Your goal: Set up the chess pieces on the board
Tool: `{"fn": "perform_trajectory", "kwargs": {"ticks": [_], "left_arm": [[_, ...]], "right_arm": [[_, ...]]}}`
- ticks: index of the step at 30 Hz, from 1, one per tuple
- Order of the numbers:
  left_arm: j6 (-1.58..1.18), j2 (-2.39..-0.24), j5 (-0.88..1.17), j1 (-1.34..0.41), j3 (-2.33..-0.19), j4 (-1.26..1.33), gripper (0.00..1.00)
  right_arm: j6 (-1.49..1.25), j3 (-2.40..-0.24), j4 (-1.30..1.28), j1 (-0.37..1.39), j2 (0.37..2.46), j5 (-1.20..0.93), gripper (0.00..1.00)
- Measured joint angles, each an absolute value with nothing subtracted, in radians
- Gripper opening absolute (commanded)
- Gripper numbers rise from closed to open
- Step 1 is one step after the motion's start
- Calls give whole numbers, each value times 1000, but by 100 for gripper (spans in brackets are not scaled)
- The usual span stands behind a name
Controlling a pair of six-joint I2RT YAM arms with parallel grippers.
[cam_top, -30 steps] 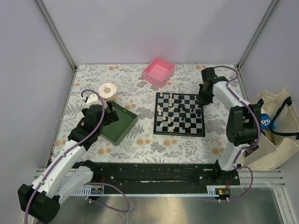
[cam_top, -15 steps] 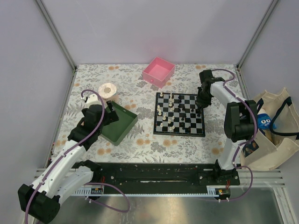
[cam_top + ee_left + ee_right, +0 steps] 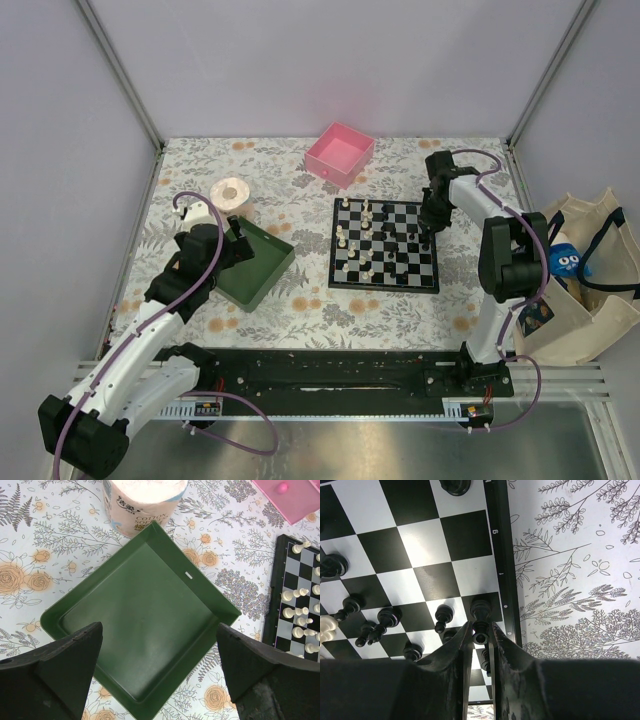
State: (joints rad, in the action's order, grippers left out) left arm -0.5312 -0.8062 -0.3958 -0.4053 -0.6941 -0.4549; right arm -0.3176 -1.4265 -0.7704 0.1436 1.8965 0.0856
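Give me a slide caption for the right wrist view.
Right gripper pinches a black chess piece at the edge of the board.

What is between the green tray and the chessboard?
Nothing, just bare flowery tablecloth between the tray and the board, as the top view shows.

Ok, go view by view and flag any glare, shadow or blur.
Top view: even light, sharp, chess pieces too small to make out. Left wrist: soft sheen on the green tray, fingers dark. Right wrist: glare on the board's white squares, fingers close, dark and blurred.
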Motion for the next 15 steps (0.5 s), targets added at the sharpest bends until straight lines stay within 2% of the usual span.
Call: {"fn": "perform_trajectory", "kwargs": {"ticks": [4, 15], "left_arm": [[-531, -806, -396, -405, -694, -455, 99], [-531, -806, -392, -404, -694, -455, 99]], "right_arm": [[-319, -1426, -771, 144, 1903, 85, 29], [-317, -1430, -772, 144, 1903, 70, 46]]}}
